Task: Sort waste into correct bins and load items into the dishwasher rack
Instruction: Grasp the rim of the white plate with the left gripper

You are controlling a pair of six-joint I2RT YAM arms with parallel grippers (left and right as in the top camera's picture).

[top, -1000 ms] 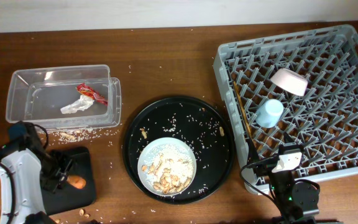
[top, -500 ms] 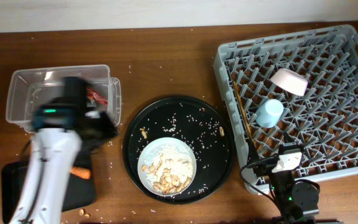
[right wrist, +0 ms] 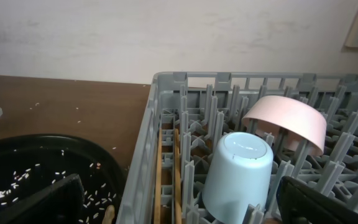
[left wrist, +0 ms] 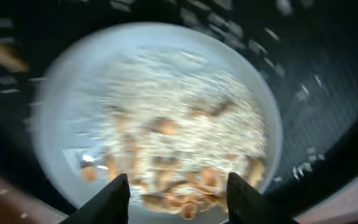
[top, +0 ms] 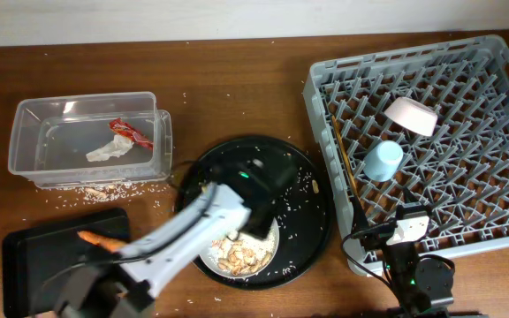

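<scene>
My left gripper (top: 253, 205) is open and empty over the round white plate (top: 226, 256) of peanuts (top: 241, 256) and rice; the left wrist view shows the plate (left wrist: 73, 93) and peanuts (left wrist: 185, 193) below its fingers (left wrist: 178, 199). The carrot (top: 101, 239) lies on the flat black tray (top: 34, 265). The red wrapper (top: 131, 132) and white tissue (top: 106, 151) lie in the clear tub (top: 25, 132). The grey rack (top: 502, 203) holds the pink bowl (top: 412, 115), blue cup (top: 383, 160) and chopsticks (top: 343, 163). My right gripper (right wrist: 179, 211) is open at the rack's front-left corner (right wrist: 151, 124), near the cup (right wrist: 238, 171), bowl (right wrist: 288, 121) and chopsticks (right wrist: 160, 180).
The large round black tray (top: 312, 238) under the plate carries scattered rice and a few peanuts. More rice and peanut bits lie on the table by the tub (top: 95, 190). A wall runs along the table's far edge.
My left arm has swung right from the flat black tray, past the tub, to above the plate. The carrot now lies free on the black tray. The right arm has not moved.
</scene>
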